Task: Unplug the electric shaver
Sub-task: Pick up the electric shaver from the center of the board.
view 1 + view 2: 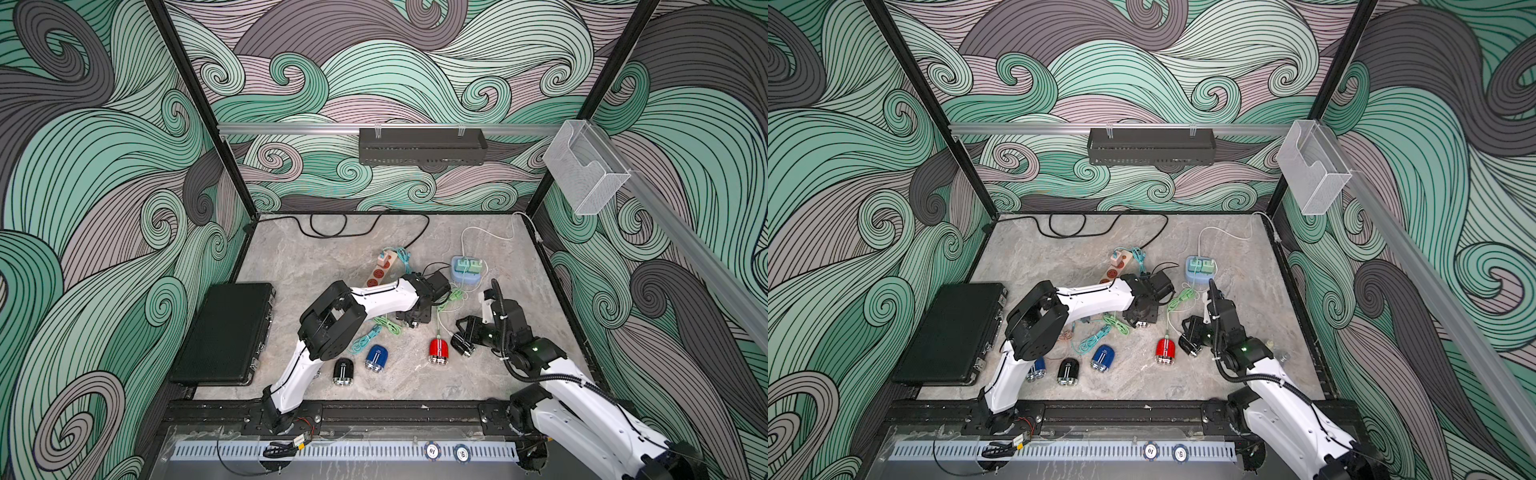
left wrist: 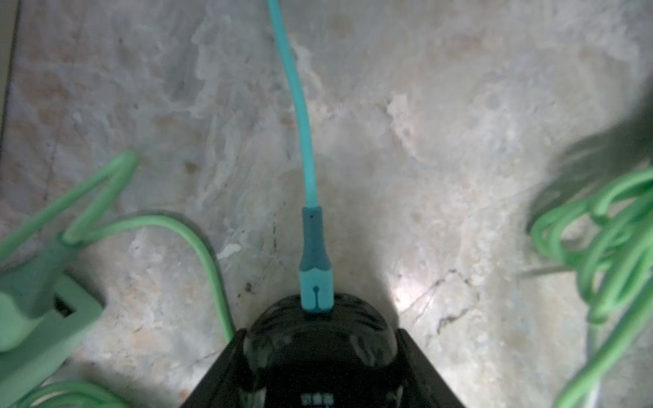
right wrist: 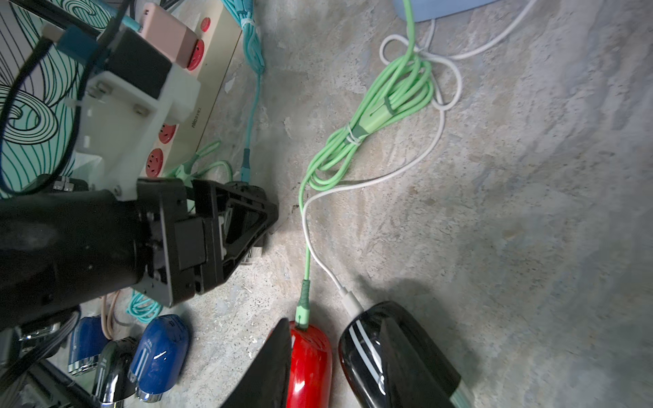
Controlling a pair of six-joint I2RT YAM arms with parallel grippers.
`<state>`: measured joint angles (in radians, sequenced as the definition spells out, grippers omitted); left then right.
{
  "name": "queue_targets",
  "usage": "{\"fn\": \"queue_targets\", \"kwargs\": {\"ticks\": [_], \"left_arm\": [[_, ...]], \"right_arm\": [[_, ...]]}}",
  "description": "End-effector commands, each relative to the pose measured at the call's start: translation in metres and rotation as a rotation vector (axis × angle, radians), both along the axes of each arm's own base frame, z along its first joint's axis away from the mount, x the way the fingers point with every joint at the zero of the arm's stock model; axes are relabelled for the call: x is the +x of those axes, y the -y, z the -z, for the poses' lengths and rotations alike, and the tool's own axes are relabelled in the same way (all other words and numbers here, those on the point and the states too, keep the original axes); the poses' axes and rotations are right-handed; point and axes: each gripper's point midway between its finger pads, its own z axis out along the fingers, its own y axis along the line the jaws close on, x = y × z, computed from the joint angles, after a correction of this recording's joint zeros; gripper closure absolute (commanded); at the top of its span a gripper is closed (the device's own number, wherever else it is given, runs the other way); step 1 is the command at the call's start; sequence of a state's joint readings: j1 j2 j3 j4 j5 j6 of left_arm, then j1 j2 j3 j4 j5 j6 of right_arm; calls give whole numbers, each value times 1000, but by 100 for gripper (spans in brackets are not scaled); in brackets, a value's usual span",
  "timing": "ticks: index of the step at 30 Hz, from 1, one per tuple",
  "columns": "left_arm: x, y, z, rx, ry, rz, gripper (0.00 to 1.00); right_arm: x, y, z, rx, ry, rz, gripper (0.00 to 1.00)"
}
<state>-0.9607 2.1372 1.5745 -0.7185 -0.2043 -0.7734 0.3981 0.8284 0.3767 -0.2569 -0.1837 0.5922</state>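
The left gripper (image 2: 319, 333) has its two fingers (image 2: 226, 374) set against the sides of a black shaver (image 2: 318, 356), so it looks clamped on the body, which lies near the middle of the marble table (image 1: 316, 257). A teal connector (image 2: 315, 282) sits fully in the end of this shaver, and its teal cable (image 2: 298, 106) runs off toward the beige power strip (image 1: 376, 274). The right gripper (image 3: 334, 328) is near, jaws apart and nothing gripped. Under it lie a red shaver (image 3: 309, 364) with a green cable (image 3: 307, 247) plugged in and a striped black shaver (image 3: 367, 349) with a white cable (image 3: 388, 169) plugged in. Both cables lead toward the blue socket block (image 1: 467, 270). I judge that the step in hand is fixing the shaver body. The next move calls for a straight pull along the plug's own axis, taken at the connector and not at the soft cable, while the body does not slip. By count there are six shavers: three black, two blue, one red. Three carry a cable. A blue shaver (image 1: 1102, 357), a second blue shaver (image 1: 1036, 368) half hidden by the left arm, and a plain black shaver (image 1: 1068, 370) lie free in front.
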Motion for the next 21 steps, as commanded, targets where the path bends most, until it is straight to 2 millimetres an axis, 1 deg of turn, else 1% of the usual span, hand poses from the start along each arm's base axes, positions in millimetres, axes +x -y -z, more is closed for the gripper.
{"fn": "queue_targets", "kwargs": {"ticks": [1, 2, 6, 8, 10, 13, 16, 18, 21], "left_arm": [[-7, 2, -29, -77, 19, 117, 69], [-7, 1, -34, -97, 31, 132, 70], [-13, 4, -58, -278, 101, 257, 71], [-18, 3, -65, -364, 115, 320, 72], [-21, 2, -72, -445, 142, 382, 70], [-21, -5, -75, -499, 163, 433, 69], [-24, -8, -77, -554, 177, 505, 68], [-26, -8, -79, -582, 213, 561, 68], [-22, -11, -80, -583, 245, 585, 70]], "right_arm": [[12, -26, -18, 159, 14, -40, 59], [15, -32, -21, 193, 6, -44, 59], [28, -57, -32, 332, -38, -67, 59], [35, -66, -35, 384, -59, -68, 60], [42, -76, -40, 442, -85, -81, 61], [49, -91, -49, 515, -112, -122, 64], [53, -104, -53, 555, -166, -158, 68], [55, -110, -52, 578, -194, -174, 68], [56, -117, -47, 585, -232, -186, 69]]}}
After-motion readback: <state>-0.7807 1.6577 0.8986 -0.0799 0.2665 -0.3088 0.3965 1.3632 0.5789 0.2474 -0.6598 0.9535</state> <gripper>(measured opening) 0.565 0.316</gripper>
